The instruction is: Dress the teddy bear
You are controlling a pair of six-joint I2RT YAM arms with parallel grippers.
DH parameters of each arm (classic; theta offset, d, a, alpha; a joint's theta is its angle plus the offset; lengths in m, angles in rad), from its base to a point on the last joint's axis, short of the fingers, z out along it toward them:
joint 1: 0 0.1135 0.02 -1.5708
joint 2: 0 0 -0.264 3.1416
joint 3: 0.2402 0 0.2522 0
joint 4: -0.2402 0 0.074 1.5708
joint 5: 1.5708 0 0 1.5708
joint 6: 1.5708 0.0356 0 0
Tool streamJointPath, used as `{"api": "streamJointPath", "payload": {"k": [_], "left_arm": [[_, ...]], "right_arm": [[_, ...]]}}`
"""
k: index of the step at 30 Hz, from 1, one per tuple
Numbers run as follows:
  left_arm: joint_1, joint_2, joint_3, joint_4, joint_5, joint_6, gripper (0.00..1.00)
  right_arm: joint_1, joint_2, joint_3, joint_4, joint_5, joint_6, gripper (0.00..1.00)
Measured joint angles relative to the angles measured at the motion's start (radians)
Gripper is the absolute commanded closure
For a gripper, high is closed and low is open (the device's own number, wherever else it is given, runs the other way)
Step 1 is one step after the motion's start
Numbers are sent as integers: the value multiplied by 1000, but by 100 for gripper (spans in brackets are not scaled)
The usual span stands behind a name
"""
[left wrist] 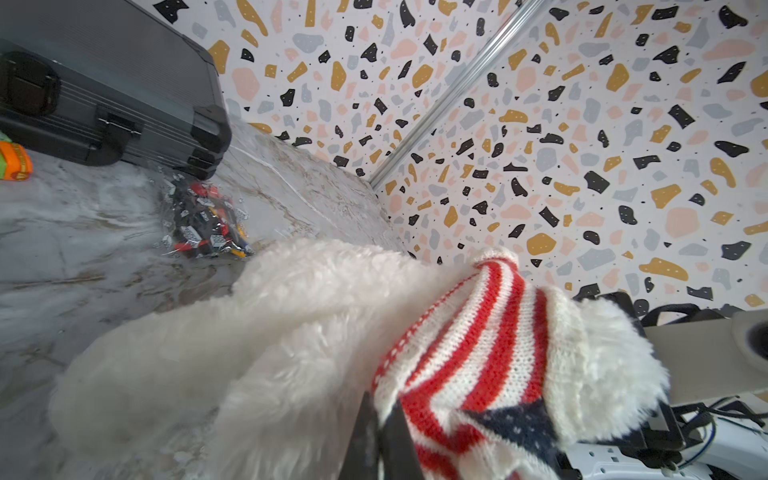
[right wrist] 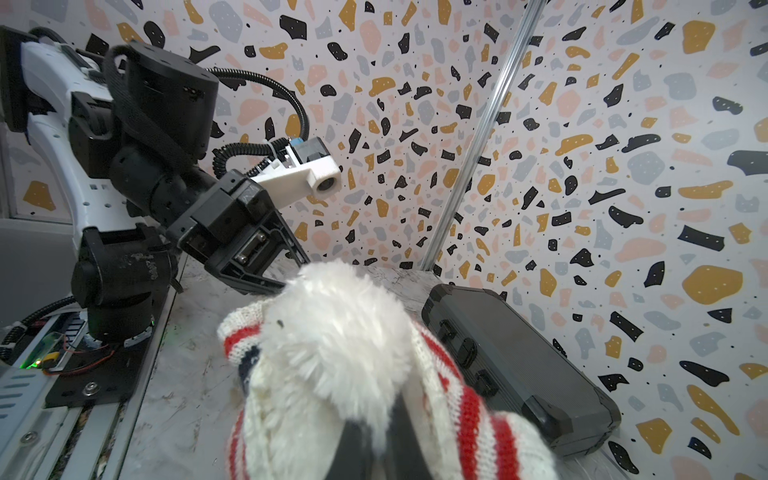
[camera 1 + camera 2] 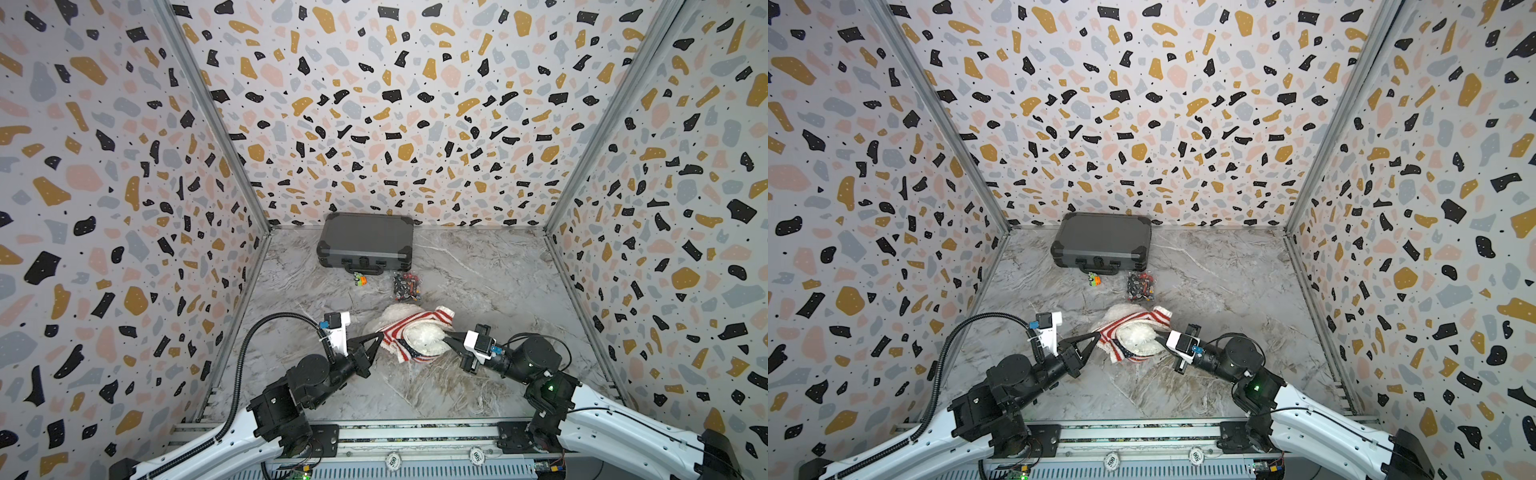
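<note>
White plush teddy bear [image 3: 424, 338] is held up over the marble table [image 3: 490, 291], centre, a little toward 6 o'clock. Red-and-white striped knit sweater [image 3: 415, 322] bunched around it. Left gripper [image 3: 379, 337] at the bear's 9 o'clock, jaws pinched closed on the sweater's edge. Right gripper [image 3: 447, 341] at its 3 o'clock, jaws closed on the sweater hem against the fur. Grey case [image 3: 365, 241] at 12 o'clock; bag of small parts [image 3: 406, 286] and orange-green toy [image 3: 359, 279] between case and bear

Bright, even light, soft shadows.
Your frames bend at the edges; the white fluffy plush teddy bear [image 1: 249, 353] blurs close to both wrist cameras.
</note>
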Motion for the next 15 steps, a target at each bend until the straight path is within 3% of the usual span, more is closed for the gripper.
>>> {"api": "streamJointPath", "payload": {"k": [7, 15], "left_arm": [[7, 42, 31, -67, -11, -12, 100], [7, 101, 95, -130, -40, 37, 100]], "right_arm": [[0, -97, -64, 22, -52, 6, 100], [0, -108, -64, 25, -60, 36, 100]]}}
